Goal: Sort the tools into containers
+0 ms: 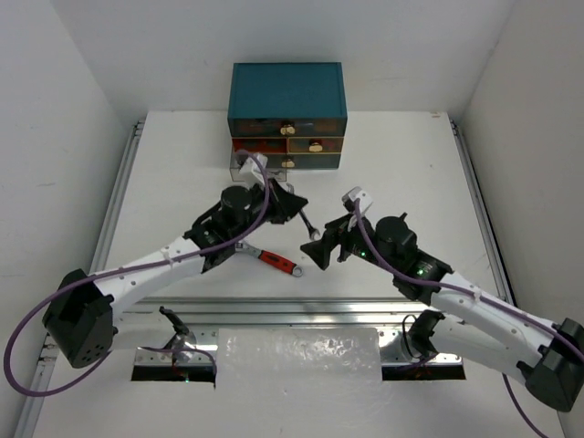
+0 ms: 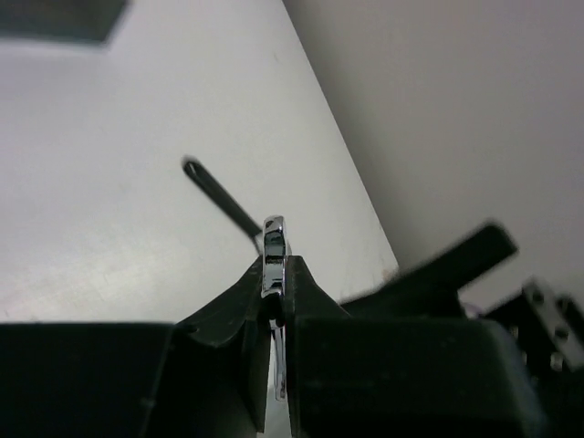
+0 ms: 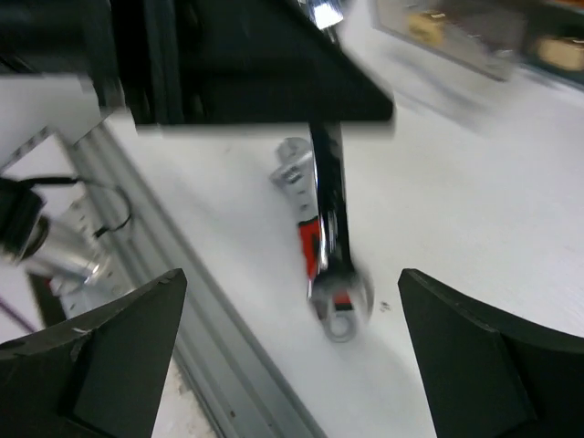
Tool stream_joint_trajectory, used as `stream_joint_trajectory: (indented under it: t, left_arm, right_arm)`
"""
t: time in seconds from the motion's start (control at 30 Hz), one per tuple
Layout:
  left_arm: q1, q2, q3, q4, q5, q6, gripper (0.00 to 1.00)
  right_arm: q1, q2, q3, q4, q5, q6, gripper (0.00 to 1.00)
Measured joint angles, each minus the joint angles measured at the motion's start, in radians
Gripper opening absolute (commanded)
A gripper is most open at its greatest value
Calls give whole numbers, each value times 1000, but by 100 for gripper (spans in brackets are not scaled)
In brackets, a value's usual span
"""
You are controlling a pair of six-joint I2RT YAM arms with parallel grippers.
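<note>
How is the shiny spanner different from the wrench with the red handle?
The silver spanner is held up, pinched in the left gripper; the red-handled wrench lies flat on the table with nothing holding it. The silver spanner is shiny metal all over; the red-handled wrench has a red grip. The silver spanner also looks slimmer. Both are metal hand tools.

At twelve o'clock on the white table [image 1: 401, 182], the chest [image 1: 287, 88] is teal. Its drawers [image 1: 260, 146] have brownish fronts mottled with red and dark patches, and their knobs [image 1: 316, 146] are pale cream. Near the centre, the adjustable wrench [image 1: 274, 261] has a red handle and silver ends. The spanner [image 2: 274, 251] in the black left gripper [image 2: 274, 306] is glossy chrome with dark reflections. The right gripper [image 3: 292, 365] is black too. A purple cable [image 1: 36, 306] loops at eight o'clock.
</note>
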Motion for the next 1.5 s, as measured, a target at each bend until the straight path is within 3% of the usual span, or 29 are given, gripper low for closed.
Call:
stream_joint_trajectory:
  t: [0.17, 0.37, 0.53, 0.67, 0.7, 0.8, 0.9, 1.07, 1.17, 1.23, 1.27, 1.3, 1.37, 1.5]
  left_arm:
    - [103, 77, 264, -200, -163, 67, 0]
    - [338, 273, 500, -295, -227, 125, 0]
    - [421, 476, 684, -341, -228, 180, 0]
    - [437, 582, 744, -348, -199, 201, 21]
    - [439, 599, 748, -348, -189, 201, 35]
    - [440, 620, 745, -357, -156, 195, 58]
    - [441, 598, 719, -332, -127, 173, 69]
    - [441, 473, 614, -305, -115, 138, 72]
    - [440, 360, 519, -293, -132, 107, 66]
    - [437, 294, 445, -275, -146, 81, 45]
    - [432, 269, 408, -265, -152, 69, 26]
    - [430, 251, 373, -258, -159, 58, 15]
    - [422, 238, 308, -245, -173, 33, 0]
    - [411, 289, 230, -232, -175, -5, 0]
  right_arm:
    - [1, -133, -23, -84, 153, 25, 99]
    - [1, -230, -24, -176, 219, 23, 99]
    - [1, -259, -31, -239, 225, 19, 99]
    - [1, -284, -52, -267, 225, 14, 99]
    - [1, -286, -53, -275, 225, 12, 99]
    - [1, -286, -53, -296, 224, 3, 99]
    - [1, -283, -53, -303, 223, -3, 99]
    - [1, -271, -53, -314, 218, -6, 99]
    - [1, -262, -54, -315, 217, -6, 99]
    - [1, -261, -57, -313, 217, -6, 99]
    - [1, -261, -61, -312, 216, -5, 99]
    - [1, -259, -66, -310, 214, -5, 99]
    - [1, -254, -72, -311, 209, -2, 99]
    - [1, -251, -86, -310, 200, 2, 99]
